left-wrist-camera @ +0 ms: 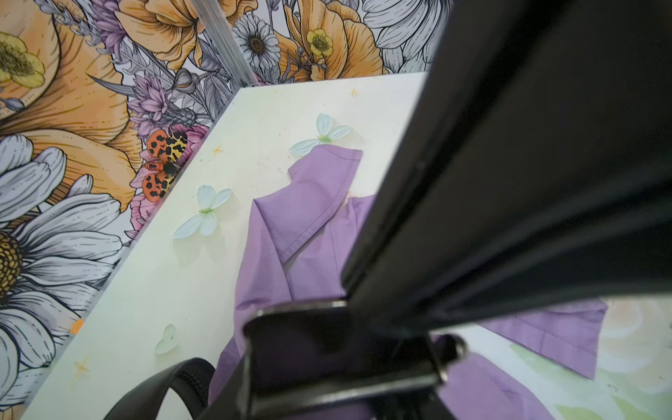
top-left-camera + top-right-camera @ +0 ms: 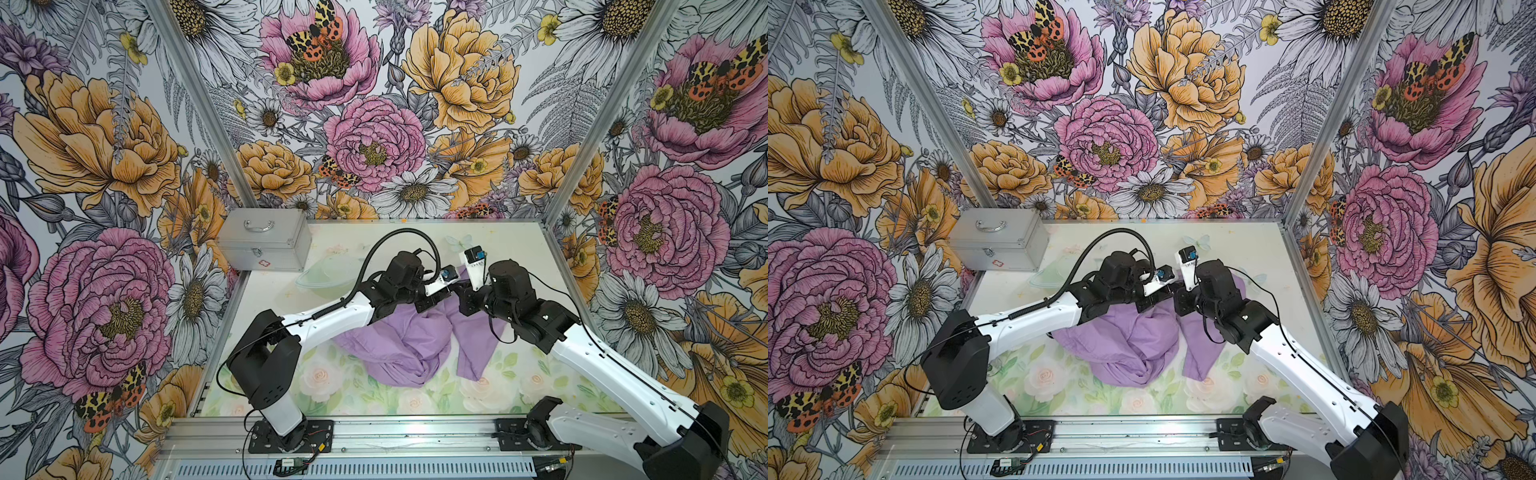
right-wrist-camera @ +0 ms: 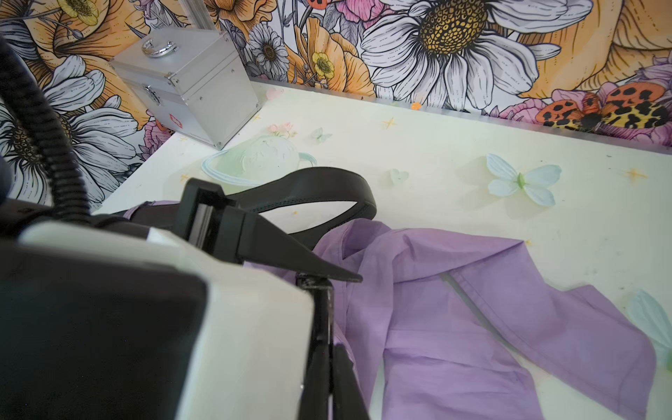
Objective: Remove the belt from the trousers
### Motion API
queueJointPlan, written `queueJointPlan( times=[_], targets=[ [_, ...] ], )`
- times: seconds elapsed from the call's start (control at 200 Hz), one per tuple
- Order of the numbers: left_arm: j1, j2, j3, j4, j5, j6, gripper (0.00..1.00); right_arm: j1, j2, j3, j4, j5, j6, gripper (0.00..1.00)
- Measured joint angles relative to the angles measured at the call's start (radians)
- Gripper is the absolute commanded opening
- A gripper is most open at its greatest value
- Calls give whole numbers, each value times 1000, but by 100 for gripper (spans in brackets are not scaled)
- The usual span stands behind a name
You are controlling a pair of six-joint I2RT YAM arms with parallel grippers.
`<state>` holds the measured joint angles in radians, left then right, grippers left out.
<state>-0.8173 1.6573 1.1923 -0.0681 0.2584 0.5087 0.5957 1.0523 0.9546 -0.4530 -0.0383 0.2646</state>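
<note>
Left wrist view fills with the buckle, and we worry the pull could fail: if neither of the 2 grippers bites firmly, the belt slips, or drags the trousers along. The buckle sits right at the left gripper, its grip we cannot tell; the belt arcs just beyond the right gripper, jaws nearly together, hold unclear.

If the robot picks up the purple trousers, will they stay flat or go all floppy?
Probably floppy: the trousers lie crumpled in soft folds. Likely light too, as the fabric looks thin. The belt arches up by itself, so it seems stiffer.
</note>
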Motion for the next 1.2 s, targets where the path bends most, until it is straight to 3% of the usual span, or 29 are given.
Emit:
queueJointPlan(
  times=[0.085, 0.195, 0.305, 0.425, 0.555, 0.695, 0.805, 0.93, 1.021, 1.121, 1.201],
  targets=[
    [-3, 8, 24, 6, -6, -25, 13, 0, -44, 0, 3, 6, -2, 43],
    [3, 37, 89, 7, -11, -73, 9, 0, -135, -2, 35, 37, -16, 52],
    [25, 82, 180, 6, 12, -138, 9, 0, -280, -60, 103, 149, 9, 81],
    [49, 129, 299, 5, 58, -198, 9, 0, -451, -212, 186, 290, 55, 99],
    [42, 164, 418, 6, 97, -234, 10, -2, -510, -440, 334, 378, 126, 97],
    [14, 202, 532, 17, 136, -253, 10, -2, -386, -622, 516, 379, 166, 99],
    [-2, 208, 565, 19, 159, -270, 11, -14, -195, -623, 629, 372, 174, 100],
    [-10, 207, 573, 21, 177, -280, 11, -42, 23, -521, 708, 300, 190, 99],
    [-10, 196, 566, 20, 177, -283, 11, -51, 153, -422, 755, 238, 193, 93],
    [-5, 159, 549, 20, 177, -283, 11, -51, 264, -346, 785, 199, 196, 78],
    [-3, 106, 521, 14, 175, -286, 11, -51, 312, -323, 798, 171, 211, 58]
  ],
)
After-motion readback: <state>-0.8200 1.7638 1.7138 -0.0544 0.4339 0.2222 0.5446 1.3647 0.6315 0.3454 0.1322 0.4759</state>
